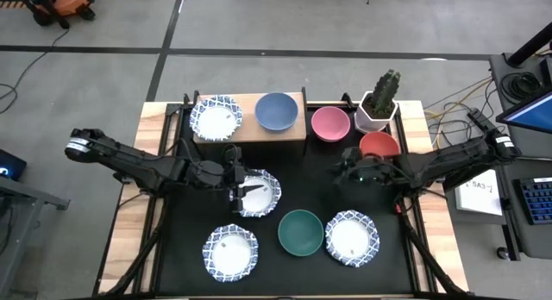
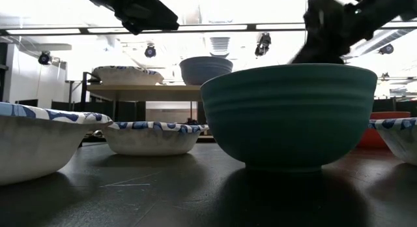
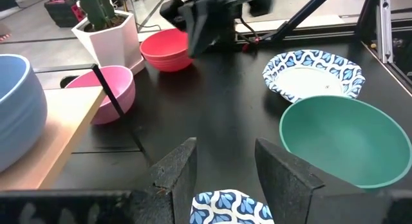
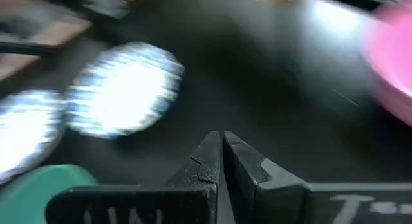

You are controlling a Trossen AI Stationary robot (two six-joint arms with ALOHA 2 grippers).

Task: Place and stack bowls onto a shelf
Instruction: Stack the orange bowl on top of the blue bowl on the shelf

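Left pincer open astride patterned bowl rim, seemingly touching

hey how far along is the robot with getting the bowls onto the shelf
Two bowls sit on the shelf: a patterned bowl and a blue bowl. In hand: the left claw is open around the rim of another patterned bowl on the mat. The right claw is shut and empty near the red bowl. Left: pink bowl, red, green bowl, and three patterned ones. No stack yet.
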